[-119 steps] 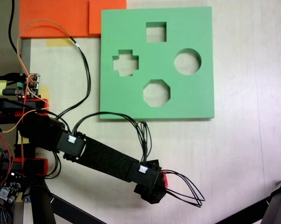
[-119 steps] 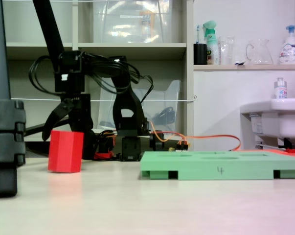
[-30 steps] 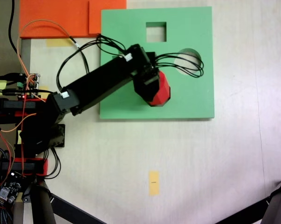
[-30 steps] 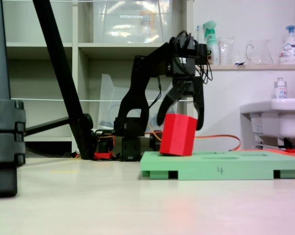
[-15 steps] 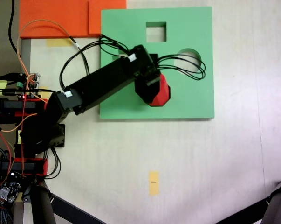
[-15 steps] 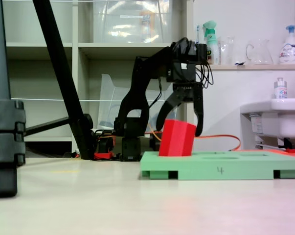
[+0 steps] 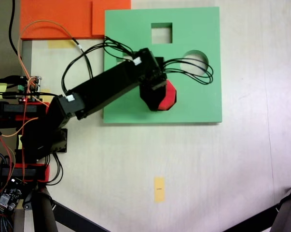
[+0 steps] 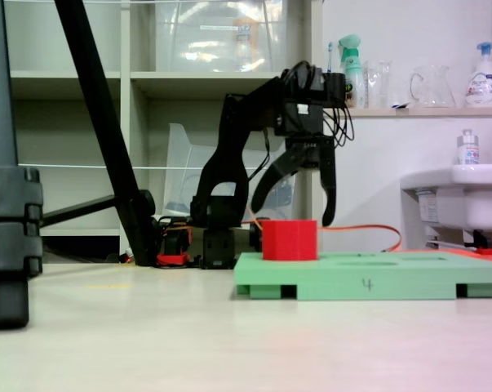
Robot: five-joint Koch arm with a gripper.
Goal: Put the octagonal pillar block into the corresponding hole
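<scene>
A: Status?

B: Red block [image 8: 290, 239] sits upright in the octagonal hole of the green board [image 8: 368, 278], top half showing above the surface in the low fixed view. From above, the block [image 7: 166, 96] is partly under the gripper, and the hole itself is covered.

A: Gripper?

B: Gripper [image 8: 292, 219] part open, one finger either side of the block and above it, gripping nothing. Looks like a clean release.

A: Fully seated?

B: Can't tell depth. It's level, not tilted, so I'd judge it's in. Board sits on feet, so it may drop further.

A: Next move?

B: Retract straight up first, no sideways sweep. The fingers straddle the block, so any lateral move could clip it and tip it out. Keep the fingers spread while lifting. Cables [image 7: 193, 70] loop over the round hole [image 7: 197, 55]; watch they don't snag. Swing home only once the tips are above the block top.
</scene>
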